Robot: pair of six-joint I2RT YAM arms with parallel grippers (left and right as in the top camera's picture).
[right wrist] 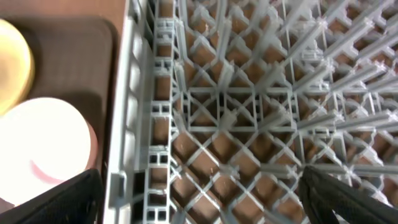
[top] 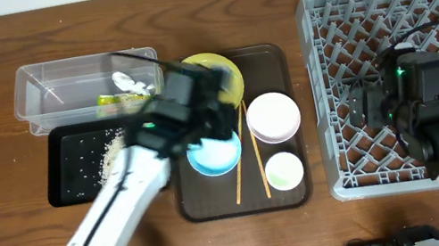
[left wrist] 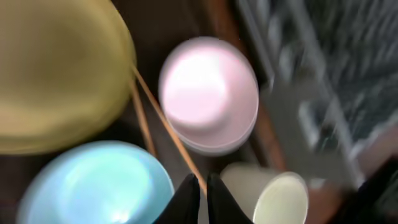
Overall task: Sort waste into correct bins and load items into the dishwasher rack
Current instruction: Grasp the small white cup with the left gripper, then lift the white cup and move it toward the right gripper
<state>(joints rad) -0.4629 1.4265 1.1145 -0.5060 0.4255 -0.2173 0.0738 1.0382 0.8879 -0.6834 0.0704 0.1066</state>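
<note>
On the brown serving tray lie the yellow plate, light blue bowl, pinkish-white bowl, pale cup and two chopsticks. My left gripper hovers over the tray between plate and blue bowl. In the blurred left wrist view its fingers are shut and empty, above a chopstick, with the blue bowl to the left and the cup to the right. My right gripper is open and empty over the grey rack, near its left wall.
The clear tub at back left holds the green-and-yellow wrapper and white tissue. The black tray in front of it holds scattered rice grains. The rack shows no dishes.
</note>
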